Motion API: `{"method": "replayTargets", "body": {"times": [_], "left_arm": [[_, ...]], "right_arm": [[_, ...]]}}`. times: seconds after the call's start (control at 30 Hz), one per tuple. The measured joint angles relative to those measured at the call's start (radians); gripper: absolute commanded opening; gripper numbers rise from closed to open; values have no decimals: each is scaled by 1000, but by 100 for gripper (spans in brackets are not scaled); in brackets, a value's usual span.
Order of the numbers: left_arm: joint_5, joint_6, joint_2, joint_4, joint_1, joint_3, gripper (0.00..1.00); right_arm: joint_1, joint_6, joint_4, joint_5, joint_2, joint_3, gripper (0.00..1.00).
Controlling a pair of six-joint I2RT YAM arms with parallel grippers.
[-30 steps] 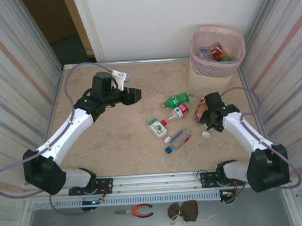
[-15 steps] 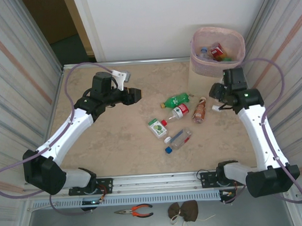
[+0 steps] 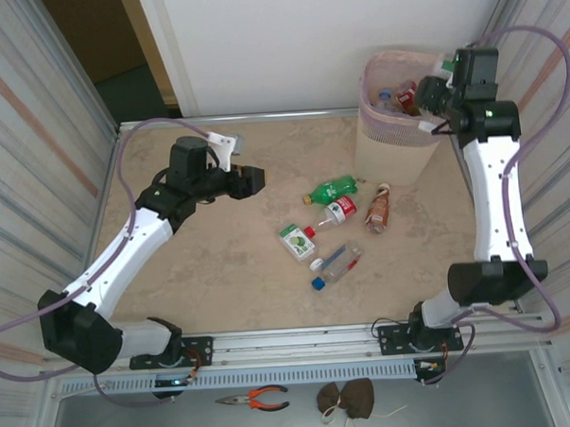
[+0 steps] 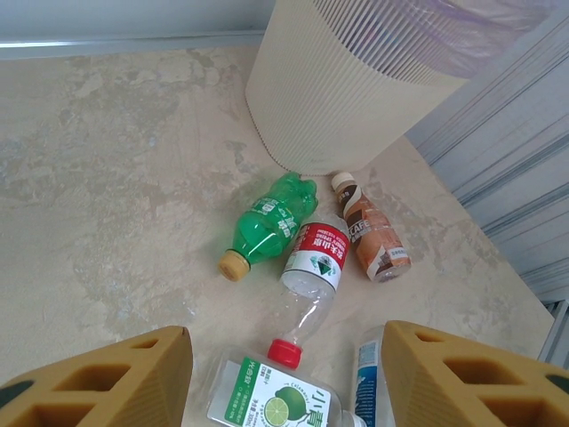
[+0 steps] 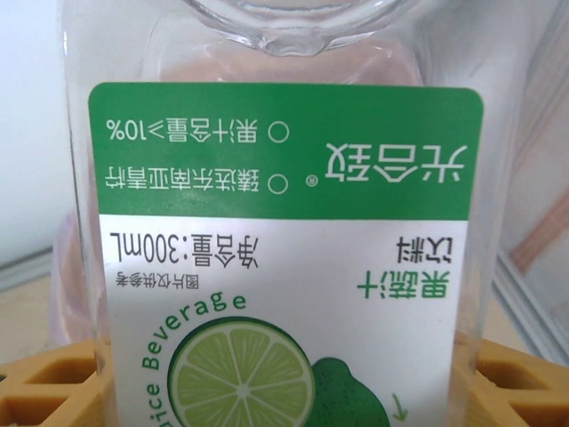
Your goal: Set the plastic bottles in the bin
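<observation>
Several plastic bottles lie mid-table: a green one [image 3: 331, 189] [image 4: 269, 224], a clear red-labelled one [image 3: 337, 211] [image 4: 311, 267], a brown one [image 3: 378, 209] [image 4: 373, 238], a lime-labelled one [image 3: 297, 241] [image 4: 267, 405] and a blue-capped one [image 3: 336, 264] [image 4: 366, 378]. My left gripper [image 3: 250, 180] [image 4: 284, 342] hovers open left of them, with nothing between its fingers. My right gripper [image 3: 427, 103] [image 5: 284, 391] is raised at the right rim of the pink bin [image 3: 382, 63] [image 4: 356, 98], shut on a clear lime-labelled bottle [image 5: 284, 222]. More bottles lie inside the bin.
Corrugated metal walls close in the table on both sides, and a white wall stands behind the bin. Orange-handled pliers [image 3: 255, 397] and a brown cloth lump [image 3: 345, 398] lie below the front rail.
My right arm has risen from the table beside the brown bottle up to the bin's rim, carrying the lime-labelled bottle. The left arm has barely moved.
</observation>
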State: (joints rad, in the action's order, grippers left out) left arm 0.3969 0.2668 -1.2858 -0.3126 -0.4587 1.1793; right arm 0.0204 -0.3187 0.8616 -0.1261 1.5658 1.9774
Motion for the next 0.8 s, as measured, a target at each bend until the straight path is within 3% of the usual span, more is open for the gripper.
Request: {"method": "replayTargets", "body": {"times": [0.17,0.3,0.4,0.8], "left_arm": [[-5,0,16,-6,0,0,59],[-13,0,18,-10,2,0,59],[-16,0,18,-13,7,-2,59],[-23,0,20,-16,15,-6,59]], "right_arm": [[13,18,-23,23,101,85,60],[31,47,-15,53,267,293,59],[39,69,-8,69,354,355,59],[40,95,90,144,509,373,59]]}}
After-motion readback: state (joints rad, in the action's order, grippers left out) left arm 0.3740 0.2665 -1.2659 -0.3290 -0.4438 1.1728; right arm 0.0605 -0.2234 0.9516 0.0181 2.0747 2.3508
